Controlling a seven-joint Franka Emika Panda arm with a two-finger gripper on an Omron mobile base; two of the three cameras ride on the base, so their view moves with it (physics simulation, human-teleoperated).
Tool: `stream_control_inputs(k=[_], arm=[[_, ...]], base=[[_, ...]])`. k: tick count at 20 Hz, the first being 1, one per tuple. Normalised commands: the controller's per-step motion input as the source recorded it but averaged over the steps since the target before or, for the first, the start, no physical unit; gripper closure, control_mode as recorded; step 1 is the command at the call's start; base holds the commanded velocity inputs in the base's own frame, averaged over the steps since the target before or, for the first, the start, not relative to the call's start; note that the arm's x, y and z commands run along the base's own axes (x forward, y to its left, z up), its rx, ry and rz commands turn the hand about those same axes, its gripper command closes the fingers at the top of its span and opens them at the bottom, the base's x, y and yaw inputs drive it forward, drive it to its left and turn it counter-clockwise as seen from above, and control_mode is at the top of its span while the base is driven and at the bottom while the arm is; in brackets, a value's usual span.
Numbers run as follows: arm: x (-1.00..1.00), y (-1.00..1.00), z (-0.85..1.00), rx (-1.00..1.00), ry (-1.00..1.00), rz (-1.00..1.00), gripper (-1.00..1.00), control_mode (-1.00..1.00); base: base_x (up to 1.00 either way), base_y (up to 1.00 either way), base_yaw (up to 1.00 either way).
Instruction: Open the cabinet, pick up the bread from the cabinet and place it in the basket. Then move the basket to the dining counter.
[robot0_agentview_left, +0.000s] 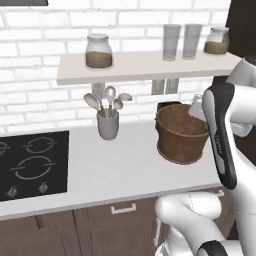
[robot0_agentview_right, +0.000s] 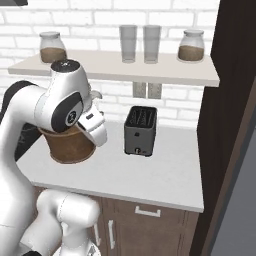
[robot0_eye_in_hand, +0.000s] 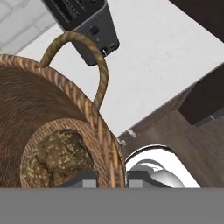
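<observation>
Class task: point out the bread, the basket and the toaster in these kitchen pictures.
bread (robot0_eye_in_hand: 57, 157): hand view, its speckled top.
basket (robot0_agentview_left: 181, 136): left base view, its woven front wall.
toaster (robot0_agentview_right: 140, 136): right base view, its grey front face.

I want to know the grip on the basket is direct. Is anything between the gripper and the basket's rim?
Nothing visible. In the hand view the gripper straddles the basket wall, one finger inside beside the bread, one outside, shut on the rim below the handle.

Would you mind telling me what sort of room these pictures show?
A home kitchen, most likely: a black stove top set in the white counter, a toaster, and a cup of spoons.
</observation>
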Motion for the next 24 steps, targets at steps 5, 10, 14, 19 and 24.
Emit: stream_control_inputs(k=[5, 10, 14, 19, 24], arm=[[0.0, 0.0, 0.0, 0.0, 0.0, 0.0, 1.0, 1.0], [0.0, 0.0, 0.0, 0.0, 0.0, 0.0, 1.0, 1.0], [0.0, 0.0, 0.0, 0.0, 0.0, 0.0, 1.0, 1.0], [0.0, 0.0, 0.0, 0.0, 0.0, 0.0, 1.0, 1.0], [0.0, 0.0, 0.0, 0.0, 0.0, 0.0, 1.0, 1.0]], base=[[-0.98, 0.92, 0.3], [-0.44, 0.94, 0.83], [-0.34, 0.69, 0.94], [-0.27, 0.42, 1.0], [-0.19, 0.17, 1.0]])
